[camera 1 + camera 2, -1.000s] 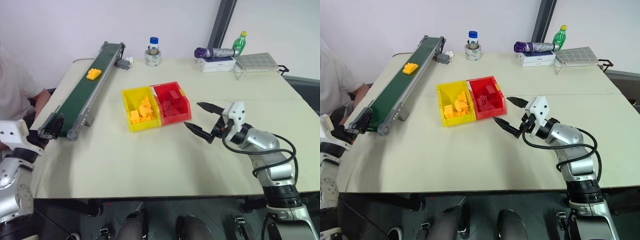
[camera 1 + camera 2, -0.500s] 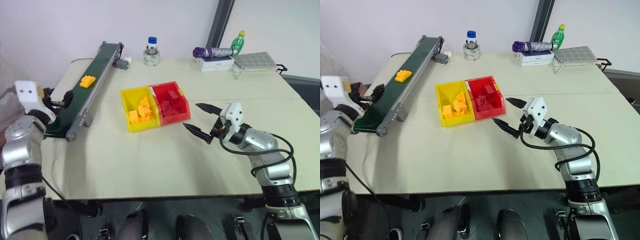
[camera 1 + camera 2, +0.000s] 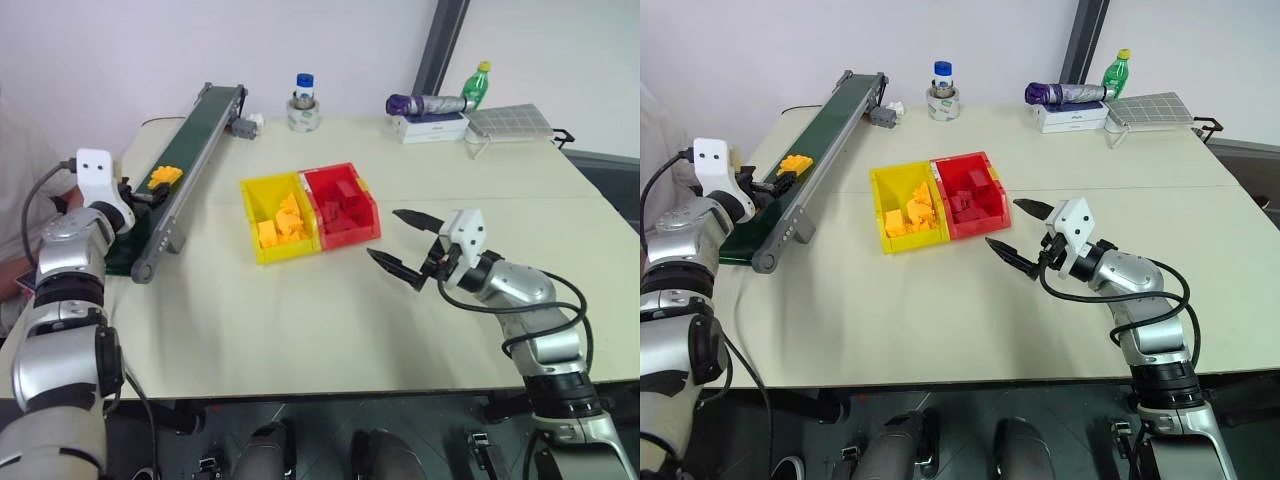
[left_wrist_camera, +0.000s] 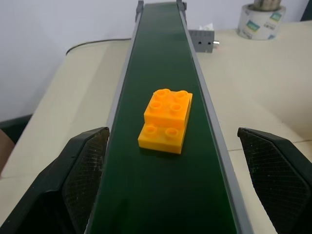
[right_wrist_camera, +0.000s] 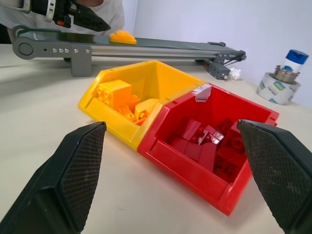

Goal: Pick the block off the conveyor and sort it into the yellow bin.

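Observation:
The yellow-orange studded block (image 4: 165, 120) lies on the dark-green conveyor (image 3: 197, 135), near its close end. My left gripper (image 4: 171, 131) is open and held level just above the belt. Its two fingers straddle the belt width, just short of the block and not touching it. In the left eye view the left gripper (image 3: 141, 192) is at the belt's near end, beside the block (image 3: 165, 175). The yellow bin (image 3: 250, 218) holds several yellow bricks at the table's middle. My right gripper (image 3: 385, 232) hangs open and empty to the right of the bins.
A red bin (image 3: 373, 222) with red bricks touches the yellow bin's right side. At the table's far edge stand a small jar on a tape roll (image 3: 304, 103), a folded umbrella (image 3: 430, 104) on a box, a green bottle (image 3: 481, 84) and a white panel (image 3: 512, 122). A person (image 3: 20, 165) sits at the left.
My left arm has swung up and forward to the conveyor's near end. The block has travelled along the belt toward that end. My right arm has stayed put.

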Robot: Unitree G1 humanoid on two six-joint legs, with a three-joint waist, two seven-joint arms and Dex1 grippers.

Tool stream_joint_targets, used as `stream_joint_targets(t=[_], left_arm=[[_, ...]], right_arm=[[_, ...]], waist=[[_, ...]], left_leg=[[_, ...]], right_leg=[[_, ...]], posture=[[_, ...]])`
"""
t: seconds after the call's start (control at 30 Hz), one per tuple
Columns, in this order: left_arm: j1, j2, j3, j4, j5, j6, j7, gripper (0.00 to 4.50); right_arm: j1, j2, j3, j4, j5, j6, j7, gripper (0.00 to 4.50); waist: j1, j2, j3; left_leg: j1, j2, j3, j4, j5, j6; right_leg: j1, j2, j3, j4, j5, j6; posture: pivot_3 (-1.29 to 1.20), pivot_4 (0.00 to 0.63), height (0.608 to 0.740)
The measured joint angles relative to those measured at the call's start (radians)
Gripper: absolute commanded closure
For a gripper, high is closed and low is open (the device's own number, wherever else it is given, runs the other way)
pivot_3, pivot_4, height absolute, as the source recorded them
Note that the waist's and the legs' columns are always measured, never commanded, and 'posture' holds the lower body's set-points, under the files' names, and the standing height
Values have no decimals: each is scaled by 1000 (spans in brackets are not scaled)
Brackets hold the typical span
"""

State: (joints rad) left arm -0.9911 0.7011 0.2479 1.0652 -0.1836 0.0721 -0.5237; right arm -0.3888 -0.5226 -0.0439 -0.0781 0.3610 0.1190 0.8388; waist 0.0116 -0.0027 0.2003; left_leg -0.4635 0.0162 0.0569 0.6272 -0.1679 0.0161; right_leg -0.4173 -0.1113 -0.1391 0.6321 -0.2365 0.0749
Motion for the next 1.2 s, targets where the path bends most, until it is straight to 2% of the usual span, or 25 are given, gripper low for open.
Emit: stream_joint_targets(t=[0.4,0.5,0.53,0.63,0.67,0.97,1.03,1.2], left_arm=[[-5,1,0,65,5,-12,-21,55],[-4,1,0,65,5,-12,-22,953],[-3,1,0,65,5,-12,-23,1366],[4,0,1,65,6,-8,-22,3038],[5,1,1,64,5,-5,-20,3233],[76,-13,50,-67,-51,46,-22,3205],[98,-35,70,-171,-98,83,-46,3205],[179,-120,66,-583,-250,296,-133,3205]], right_arm=[[5,-1,0,-5,-3,1,-8,0],[6,-1,0,-5,-3,1,-8,0],[6,-1,0,-5,-4,1,-8,0],[6,-1,0,-5,-4,1,-8,0],[6,-3,0,-5,-4,1,-8,0],[7,-7,-4,-5,-6,1,-9,0],[7,-8,-5,-5,-6,1,-10,0],[9,-8,-5,-5,-7,-1,-9,0]], waist=[[1,0,0],[1,0,0],[1,0,0],[1,0,0],[1,0,0],[2,0,0],[4,-1,0],[1,-1,0]], left_leg=[[0,0,0,2,0,0],[0,0,0,2,0,0],[0,0,0,2,0,0],[0,0,0,2,0,0],[0,0,0,2,0,0],[1,0,-1,4,0,0],[0,0,-1,4,0,0],[1,-1,-1,4,0,1]], right_leg=[[1,0,0,0,0,0],[1,0,0,1,1,-1],[1,0,0,1,1,-1],[1,0,0,1,1,-1],[1,0,0,1,1,-1],[2,-1,0,2,2,-3],[2,-2,0,2,2,-3],[4,-2,0,1,2,-2]], posture=[[0,150,740],[0,150,740],[0,150,740],[0,150,740],[0,150,740],[0,150,740],[0,150,740],[0,150,740]])
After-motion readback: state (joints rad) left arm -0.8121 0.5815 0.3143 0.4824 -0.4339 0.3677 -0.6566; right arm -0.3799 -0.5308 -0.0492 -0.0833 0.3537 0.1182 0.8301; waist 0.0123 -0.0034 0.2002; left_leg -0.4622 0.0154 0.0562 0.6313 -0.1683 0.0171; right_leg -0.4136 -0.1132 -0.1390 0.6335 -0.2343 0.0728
